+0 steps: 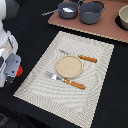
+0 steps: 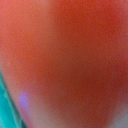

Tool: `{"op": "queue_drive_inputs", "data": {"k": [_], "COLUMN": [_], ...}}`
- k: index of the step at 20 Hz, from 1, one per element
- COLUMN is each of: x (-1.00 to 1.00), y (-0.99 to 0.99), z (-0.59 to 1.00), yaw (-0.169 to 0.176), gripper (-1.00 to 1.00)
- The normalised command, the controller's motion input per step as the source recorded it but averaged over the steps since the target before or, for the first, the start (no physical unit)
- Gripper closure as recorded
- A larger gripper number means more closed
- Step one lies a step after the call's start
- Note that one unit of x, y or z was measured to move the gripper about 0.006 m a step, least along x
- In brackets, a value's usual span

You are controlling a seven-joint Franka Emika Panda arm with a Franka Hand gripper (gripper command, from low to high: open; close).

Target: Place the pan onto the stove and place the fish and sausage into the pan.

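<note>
The small blue-grey pan (image 1: 68,10) with its thin handle stands on the pinkish-brown stove (image 1: 107,27) at the back. A white piece, the fish (image 1: 66,9), lies inside it. My gripper (image 1: 13,72) is at the exterior view's left edge, beside the placemat. A bit of the red sausage (image 1: 20,71) shows right against it. In the wrist view a blurred red surface, the sausage (image 2: 70,55), fills almost the whole picture. No fingers show, so I cannot tell whether the jaws are closed on it.
A larger grey pot (image 1: 92,12) stands next to the pan, and a pale bowl (image 1: 123,17) sits at the stove's right end. The striped placemat (image 1: 35,80) carries a tan plate (image 1: 68,66), a fork (image 1: 64,80) and a knife (image 1: 80,56) with orange handles.
</note>
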Motion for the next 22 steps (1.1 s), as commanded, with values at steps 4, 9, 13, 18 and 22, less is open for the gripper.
{"op": "queue_drive_inputs", "data": {"k": [4, 9, 13, 18, 22], "x": [0.55, 0.49, 0.46, 0.32, 0.03], "y": [0.83, 0.91, 0.99, 1.00, 1.00], "z": [1.00, 1.00, 0.95, 0.65, 0.15], "yaw": [-0.010, 0.000, 0.000, 0.000, 0.000], "gripper": [1.00, 1.00, 1.00, 1.00, 1.00]}}
